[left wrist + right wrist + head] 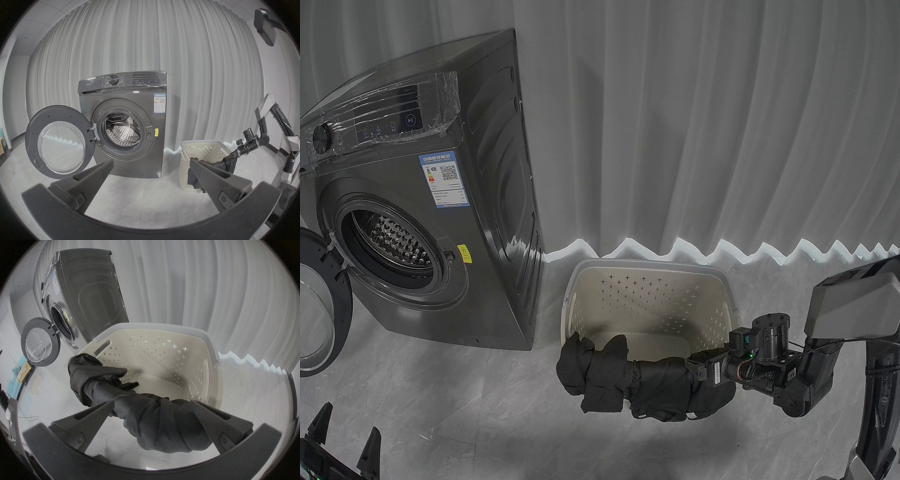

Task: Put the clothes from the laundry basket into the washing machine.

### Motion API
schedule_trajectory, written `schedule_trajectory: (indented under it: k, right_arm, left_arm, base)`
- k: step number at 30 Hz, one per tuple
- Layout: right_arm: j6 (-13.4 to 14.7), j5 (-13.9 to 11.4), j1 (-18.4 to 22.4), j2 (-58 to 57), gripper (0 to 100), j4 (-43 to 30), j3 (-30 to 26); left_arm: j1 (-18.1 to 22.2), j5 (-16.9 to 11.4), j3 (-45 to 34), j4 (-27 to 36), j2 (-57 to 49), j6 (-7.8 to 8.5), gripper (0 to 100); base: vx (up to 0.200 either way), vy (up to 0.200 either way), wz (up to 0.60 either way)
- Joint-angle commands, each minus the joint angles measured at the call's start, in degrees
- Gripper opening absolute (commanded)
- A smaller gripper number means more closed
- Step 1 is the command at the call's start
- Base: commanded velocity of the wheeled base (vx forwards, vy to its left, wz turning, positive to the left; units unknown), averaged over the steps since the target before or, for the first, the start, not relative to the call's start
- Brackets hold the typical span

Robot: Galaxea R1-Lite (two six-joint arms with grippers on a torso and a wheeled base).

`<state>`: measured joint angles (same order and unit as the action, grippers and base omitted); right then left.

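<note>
Black garment (631, 381), prob. soft, light, floppy, its bulky end between R gripper's open fingers at basket (650, 265) rim; L gripper (150, 162) spread, empty.

Grey floor (456, 400), washing machine (487, 187) on it (door open); laundry basket (656, 306) beside

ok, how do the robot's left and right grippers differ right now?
Left gripper is open and empty, low over the pale marbled floor; right gripper is open around a black bundled garment. Left faces the dark grey washing machine with its round door open; right hangs by the cream perforated laundry basket's near rim. Both share dark pointed fingers.
</note>
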<state>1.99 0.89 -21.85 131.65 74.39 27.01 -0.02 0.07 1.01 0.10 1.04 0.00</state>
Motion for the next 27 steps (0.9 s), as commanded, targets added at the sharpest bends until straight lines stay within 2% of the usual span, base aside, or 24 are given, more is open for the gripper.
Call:
schedule_trajectory:
  k: [1,14,27]
  right_arm:
    - [-0.23,-0.01,0.40,4.23,100,-0.03,1.81]
    - [-0.49,-0.01,1.02,4.32,100,-0.82,3.75]
    - [-0.58,-0.10,1.19,3.27,100,-0.65,2.52]
  left_arm:
    - [0.02,0.01,-1.01,-0.01,-1.04,0.00,100]
    - [-0.06,0.01,-1.01,-0.01,-1.04,0.09,100]
    - [0.02,0.01,-1.01,-0.01,-1.04,0.00,100]
  base:
    - [0.000,0.000,0.00]
    - [0.000,0.000,0.00]
    - [0.000,0.000,0.00]
